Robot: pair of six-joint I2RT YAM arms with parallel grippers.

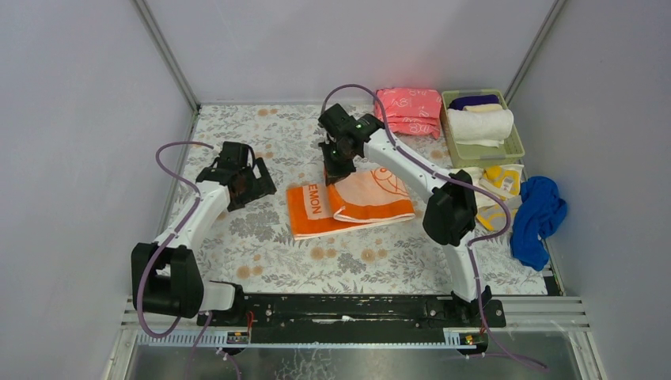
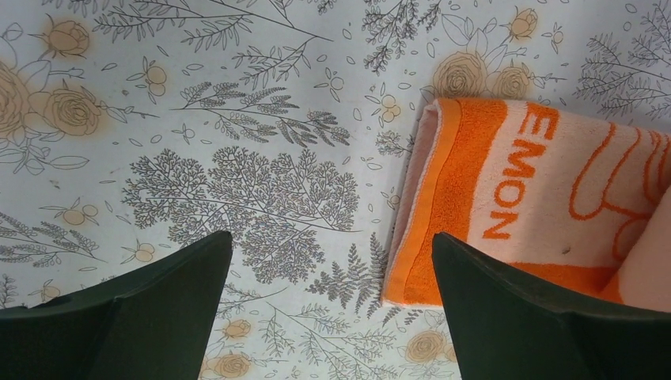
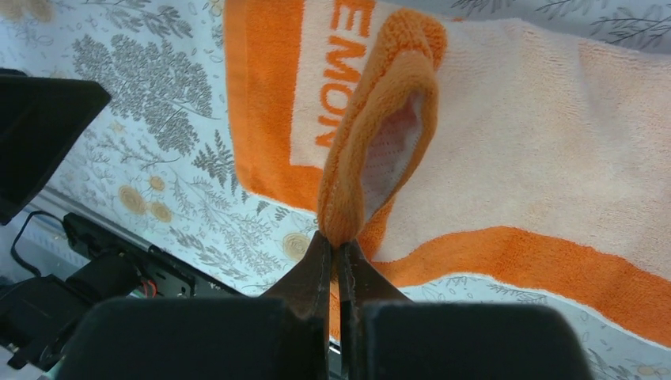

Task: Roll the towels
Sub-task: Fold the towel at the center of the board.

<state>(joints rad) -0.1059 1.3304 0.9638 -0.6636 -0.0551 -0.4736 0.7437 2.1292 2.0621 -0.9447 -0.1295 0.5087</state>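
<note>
My left pincer [image 2: 328,265] hangs released and spread wide over the flowered tabletop [image 2: 198,119], holding nothing. The left edge of the orange towel [image 2: 546,182] lies just beside its right finger.

That towel rests in the middle of the tabletop, partly folded over itself, with a paler flap on top and the letters "EMON" showing. My right pincer [image 3: 339,257] is clenched on a pinched fold at the towel's far edge and holds it up in a loop off the rest of the cloth.

To the right, my right arm's elbow stands between the orange towel and a crumpled blue towel [image 1: 538,214] at the tabletop's edge. The elbow covers part of a yellow towel [image 1: 500,180] just beyond.

Farthest back, a green tray [image 1: 518,150] holds a rolled white towel [image 1: 480,124]. A folded pink stack [image 1: 410,111] sits just left of it.
</note>
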